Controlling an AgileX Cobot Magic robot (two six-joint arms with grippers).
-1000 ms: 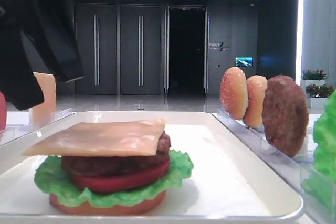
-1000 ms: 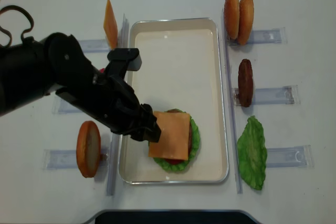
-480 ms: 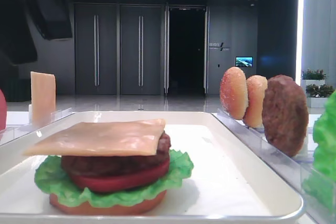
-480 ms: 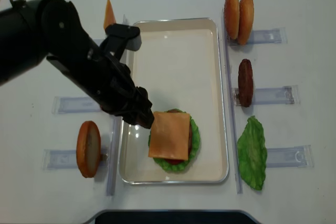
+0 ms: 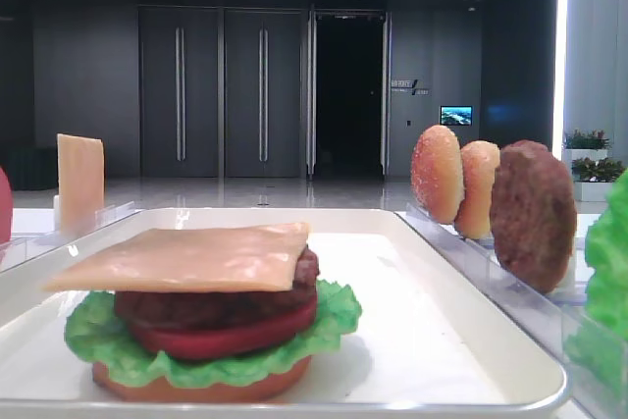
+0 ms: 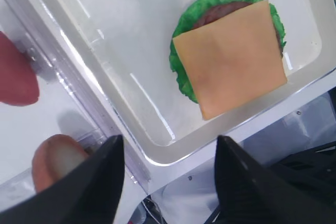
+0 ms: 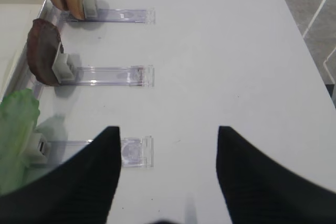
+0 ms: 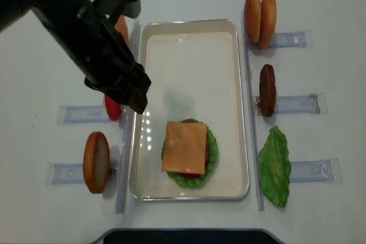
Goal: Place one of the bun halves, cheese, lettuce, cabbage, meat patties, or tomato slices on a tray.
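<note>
Where the white surface (image 8: 320, 4) runs either side of the tray (image 8: 189, 32), clear plastic racks (image 8: 297, 104) hold spare pieces on edge. To the right stand two bun halves (image 8: 259, 18), one sesame-speckled, then a dark meat patty (image 8: 267, 90) and a ruffled green lettuce leaf (image 8: 275, 167). To the left a flat orange-brown bun base (image 8: 96, 162) stands in the near rack, a red tomato slice (image 8: 112, 108) peeks out beside the arm, and a second cheese slice (image 5: 79, 182) stands upright in the far rack, mostly hidden from overhead by the black left arm (image 8: 74, 27). That arm hangs over the left racks and the tray's left rim, clear of the stack.

The tray is a large white rectangle with rounded corners and a raised rim. In its near half sits one stack: bun base at the bottom, lettuce frilling out around it, a smooth red tomato disc, a rough grainy patty, and on top the cheese (image 8: 184, 147), a thin square pale orange sheet lying flat, its corners overhanging the round layers. The far half of the tray is bare.

The left gripper (image 6: 165, 182) shows both dark fingers spread apart with nothing between them, above the tray's left rim. The right gripper (image 7: 167, 177) is likewise spread and holds nothing, over bare surface near the lettuce rack.
</note>
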